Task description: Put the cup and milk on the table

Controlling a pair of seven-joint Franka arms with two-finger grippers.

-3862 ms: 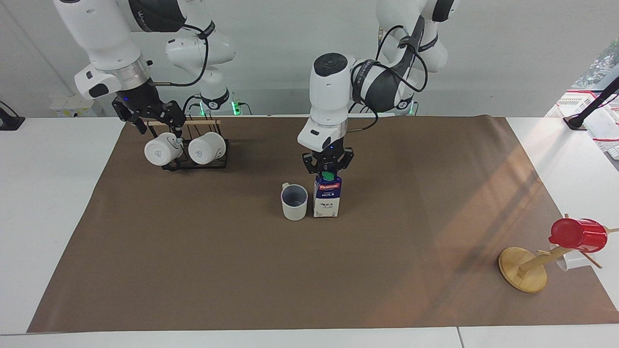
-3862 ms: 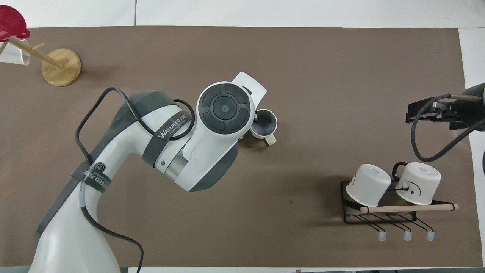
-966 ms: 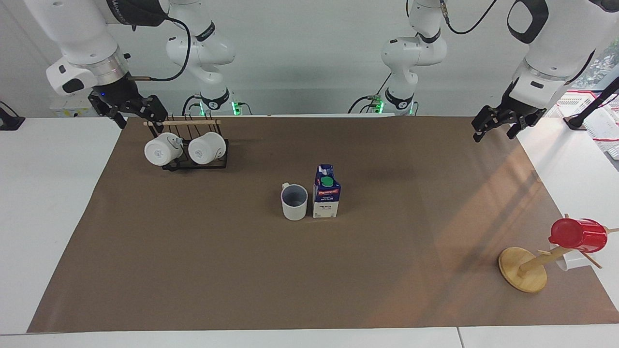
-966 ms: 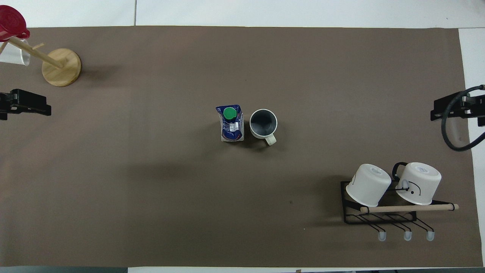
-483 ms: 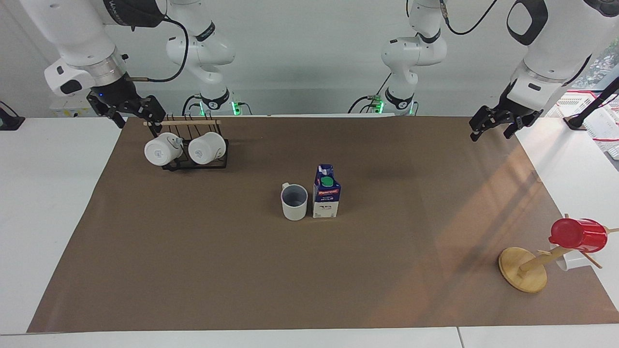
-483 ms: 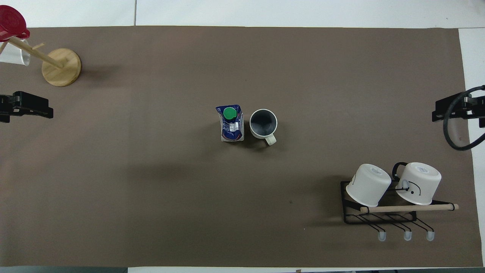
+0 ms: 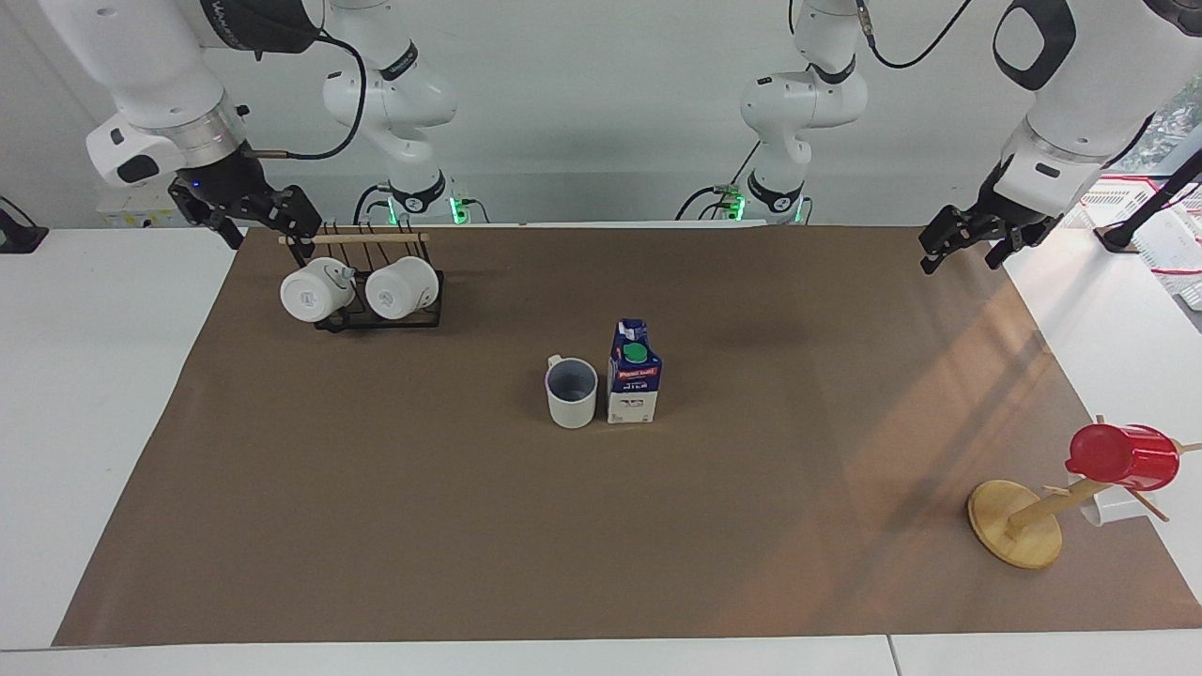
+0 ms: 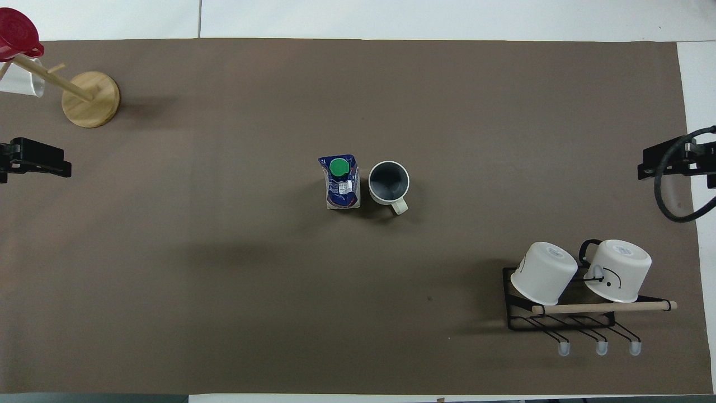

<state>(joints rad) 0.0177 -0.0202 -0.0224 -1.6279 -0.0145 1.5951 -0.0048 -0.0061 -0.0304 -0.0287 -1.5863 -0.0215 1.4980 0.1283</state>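
Observation:
The off-white cup [image 7: 572, 391] [image 8: 389, 183] stands upright on the brown sheet of the table [image 7: 376, 526] [image 8: 224, 291], near its middle. The milk carton [image 7: 634, 372] [image 8: 340, 183] stands upright right beside it, toward the left arm's end. My left gripper [image 7: 970, 243] [image 8: 33, 159] is raised over the sheet's edge at the left arm's end, open and empty. My right gripper [image 7: 254, 218] [image 8: 668, 162] is raised over the sheet's edge at the right arm's end, open and empty.
A black wire rack [image 7: 380, 314] [image 8: 559, 316] with two white mugs [image 7: 316, 289] [image 7: 402, 287] stands near the robots at the right arm's end. A wooden mug tree [image 7: 1019, 521] [image 8: 89, 98] with a red cup [image 7: 1122, 455] [image 8: 17, 33] stands far from the robots at the left arm's end.
The left gripper has let go of the milk carton's top and drawn back to the left arm's end. The right gripper has barely moved. Cup and carton have stayed put.

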